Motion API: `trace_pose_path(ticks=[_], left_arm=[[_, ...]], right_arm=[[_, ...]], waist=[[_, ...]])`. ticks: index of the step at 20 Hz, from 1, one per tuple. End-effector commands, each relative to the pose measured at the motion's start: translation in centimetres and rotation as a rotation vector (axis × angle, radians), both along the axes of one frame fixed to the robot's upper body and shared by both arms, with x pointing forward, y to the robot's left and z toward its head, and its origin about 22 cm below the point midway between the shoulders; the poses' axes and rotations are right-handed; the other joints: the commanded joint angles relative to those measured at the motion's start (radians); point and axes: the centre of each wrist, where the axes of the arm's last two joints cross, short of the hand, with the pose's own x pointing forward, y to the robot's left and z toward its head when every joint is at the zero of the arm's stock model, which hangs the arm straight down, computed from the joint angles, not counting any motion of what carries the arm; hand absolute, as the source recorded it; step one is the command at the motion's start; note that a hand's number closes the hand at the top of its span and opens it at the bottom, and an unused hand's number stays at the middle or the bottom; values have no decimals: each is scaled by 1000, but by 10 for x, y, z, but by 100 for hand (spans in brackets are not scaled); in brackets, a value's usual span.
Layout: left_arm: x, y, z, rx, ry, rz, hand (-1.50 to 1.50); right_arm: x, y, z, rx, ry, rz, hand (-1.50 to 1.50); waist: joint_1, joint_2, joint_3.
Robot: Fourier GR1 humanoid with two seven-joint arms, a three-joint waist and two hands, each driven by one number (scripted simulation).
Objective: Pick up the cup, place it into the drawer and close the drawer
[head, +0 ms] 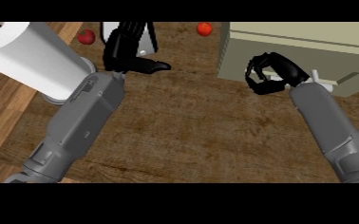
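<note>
A white cup (148, 39) stands at the back of the wooden counter, mostly hidden behind my left hand (125, 47). That hand's fingers lie straight across the cup and its thumb sticks out to the right, below the cup, so the hand is open. My right hand (269, 74) has its fingers curled, with nothing plainly held in them. It hangs in front of the beige drawer unit (294, 52) at the right. A small white handle (316, 75) shows just right of that hand's wrist.
A tall white cylinder (32, 57) stands at the left, beside my left forearm. Two red fruits lie at the back: one (85, 37) left of the cup, one (204, 29) between the cup and the drawer unit. Bare wooden counter (203, 123) lies between my forearms.
</note>
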Motion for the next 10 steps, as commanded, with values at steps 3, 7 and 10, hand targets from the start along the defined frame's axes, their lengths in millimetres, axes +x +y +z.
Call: trace_pose_path(ticks=[3, 7, 10], left_arm=[[-3, 6, -2, -8, 4, -30, -150], [-4, 10, -3, -21, -2, -22, -150], [-7, 7, -7, -25, 2, -38, -150]], right_arm=[[32, -30, 90, -42, -186, -179, 150], [30, -43, 99, -2, -178, -161, 150], [29, -43, 100, -2, -167, -158, 150]], waist=[[42, 19, -11], [51, 23, -12], [54, 21, -12]])
